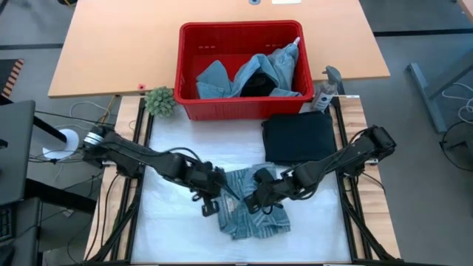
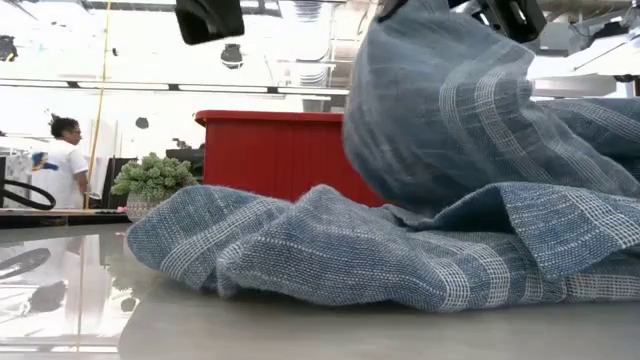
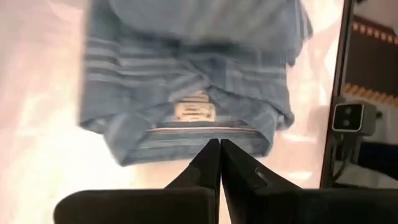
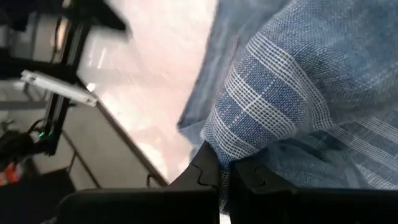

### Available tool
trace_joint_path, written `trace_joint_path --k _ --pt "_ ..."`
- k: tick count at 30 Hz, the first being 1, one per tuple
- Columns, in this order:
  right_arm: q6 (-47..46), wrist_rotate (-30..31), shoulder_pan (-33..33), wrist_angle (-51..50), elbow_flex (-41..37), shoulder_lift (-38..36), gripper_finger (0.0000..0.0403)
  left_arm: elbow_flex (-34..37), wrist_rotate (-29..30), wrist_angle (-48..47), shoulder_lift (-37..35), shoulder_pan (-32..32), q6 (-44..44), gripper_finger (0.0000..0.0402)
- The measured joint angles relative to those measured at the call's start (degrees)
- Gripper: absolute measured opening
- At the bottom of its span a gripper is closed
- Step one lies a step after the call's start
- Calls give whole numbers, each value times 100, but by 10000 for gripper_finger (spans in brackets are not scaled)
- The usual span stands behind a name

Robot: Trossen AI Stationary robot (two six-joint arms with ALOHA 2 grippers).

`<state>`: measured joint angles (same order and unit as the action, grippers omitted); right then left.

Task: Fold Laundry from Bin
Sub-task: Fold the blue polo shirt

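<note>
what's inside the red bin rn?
In the red bin: light blue denim pieces heaped around a black garment. Anything beneath that heap is covered; the bin floor's left part shows bare.

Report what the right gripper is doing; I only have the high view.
Observer: The right gripper is shut on a fold of the striped cloth.
Operator: Now the left one.
Observer: The left gripper is shut, its tips in the air well above the cloth; no cloth shows between them.
Operator: Check whether the cloth is off the table.
Observer: Partly. One side hangs raised and the rest lies bunched on the table.
</note>
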<state>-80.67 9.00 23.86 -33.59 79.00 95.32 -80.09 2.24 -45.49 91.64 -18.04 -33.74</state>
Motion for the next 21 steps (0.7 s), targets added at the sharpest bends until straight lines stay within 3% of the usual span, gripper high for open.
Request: trace_joint_path --k 10,21 --pt "82 -443 -84 399 0 200 27 0 1059 -228 -771 2 -12 0" --pt "569 -635 -20 887 2 259 27 0 1319 -364 -785 3 51 0"
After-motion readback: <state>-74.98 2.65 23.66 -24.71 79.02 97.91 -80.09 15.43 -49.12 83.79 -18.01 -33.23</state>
